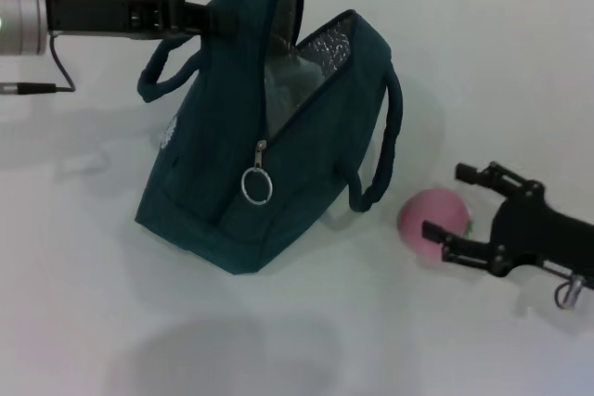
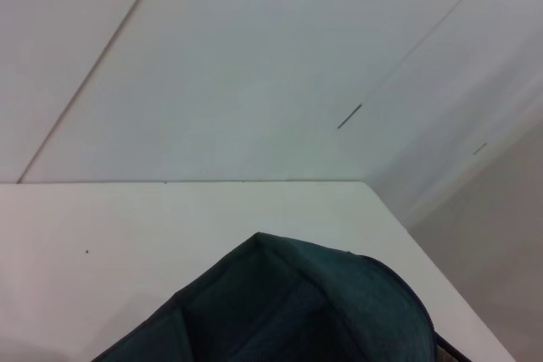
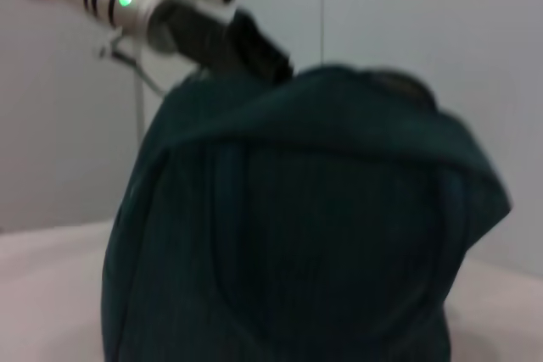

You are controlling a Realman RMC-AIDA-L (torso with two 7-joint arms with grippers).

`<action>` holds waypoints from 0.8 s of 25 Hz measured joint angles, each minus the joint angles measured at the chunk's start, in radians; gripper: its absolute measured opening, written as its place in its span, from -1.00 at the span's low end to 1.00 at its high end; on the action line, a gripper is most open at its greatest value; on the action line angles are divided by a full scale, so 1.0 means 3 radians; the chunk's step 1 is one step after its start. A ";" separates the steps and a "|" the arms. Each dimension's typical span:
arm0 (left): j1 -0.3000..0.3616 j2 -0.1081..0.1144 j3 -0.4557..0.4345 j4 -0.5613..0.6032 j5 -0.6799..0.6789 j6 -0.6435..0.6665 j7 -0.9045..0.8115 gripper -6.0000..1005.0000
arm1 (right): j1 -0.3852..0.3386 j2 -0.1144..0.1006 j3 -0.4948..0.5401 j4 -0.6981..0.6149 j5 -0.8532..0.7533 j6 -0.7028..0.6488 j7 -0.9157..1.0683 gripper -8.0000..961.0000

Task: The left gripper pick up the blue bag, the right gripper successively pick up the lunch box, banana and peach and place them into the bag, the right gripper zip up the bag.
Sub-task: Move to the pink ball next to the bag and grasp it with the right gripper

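My left arm (image 1: 23,11) ends in a silver cylindrical wrist with a green light, a thin dark cable looping below it. My left gripper (image 1: 190,18) and right gripper (image 1: 455,201) are matte black, the right with slim forked fingers.

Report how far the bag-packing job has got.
Done: the left gripper holds the blue bag up by its top flap, mouth open. No lunch box or banana is in view, so presumably packed. Now: the right gripper is open beside the peach on the table. Left: bag the peach and pull the zipper ring.
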 joint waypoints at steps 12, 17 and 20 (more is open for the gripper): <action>0.0026 -0.0010 0.0000 -0.0001 -0.0016 0.0000 -0.0008 -0.89 | 0.0017 0.0008 -0.0038 -0.0002 -0.0049 0.0178 0.0016 0.77; 0.0024 -0.0010 0.0000 -0.0001 -0.0018 0.0000 -0.0013 -0.89 | 0.0021 0.0012 -0.0039 0.0008 -0.0032 0.0223 0.0025 0.74; 0.0027 -0.0010 0.0000 -0.0001 -0.0019 0.0000 -0.0011 -0.90 | 0.0021 0.0013 -0.0028 0.0013 -0.0029 0.0233 0.0096 0.73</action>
